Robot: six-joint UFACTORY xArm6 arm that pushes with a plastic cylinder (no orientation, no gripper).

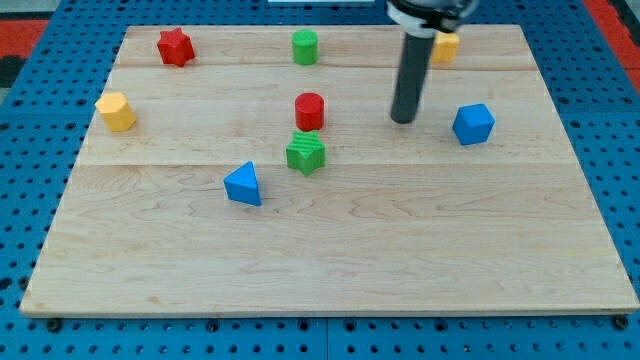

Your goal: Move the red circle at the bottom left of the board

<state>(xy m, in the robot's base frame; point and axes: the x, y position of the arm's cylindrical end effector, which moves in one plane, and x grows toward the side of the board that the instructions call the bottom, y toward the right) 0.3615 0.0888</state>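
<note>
The red circle (310, 109) sits near the middle of the wooden surface (330, 270), slightly toward the view's top, with the green star-like block (306, 152) just below it, close to touching, though the angle makes any gap hard to judge. My tip (403, 121) rests on the surface to the view's right of the red circle, well apart from it, between it and the blue cube (473, 124). The end effector is a plain rod with nothing to open or close, so it grasps nothing. The risk, as I judge it, lies in the route: a push toward the bottom left would drive the red circle into the green block, and the blue triangle (243, 185) lies further along that line, so either could be dragged along or deflect the circle off the tip. No containers appear on the surface.
</note>
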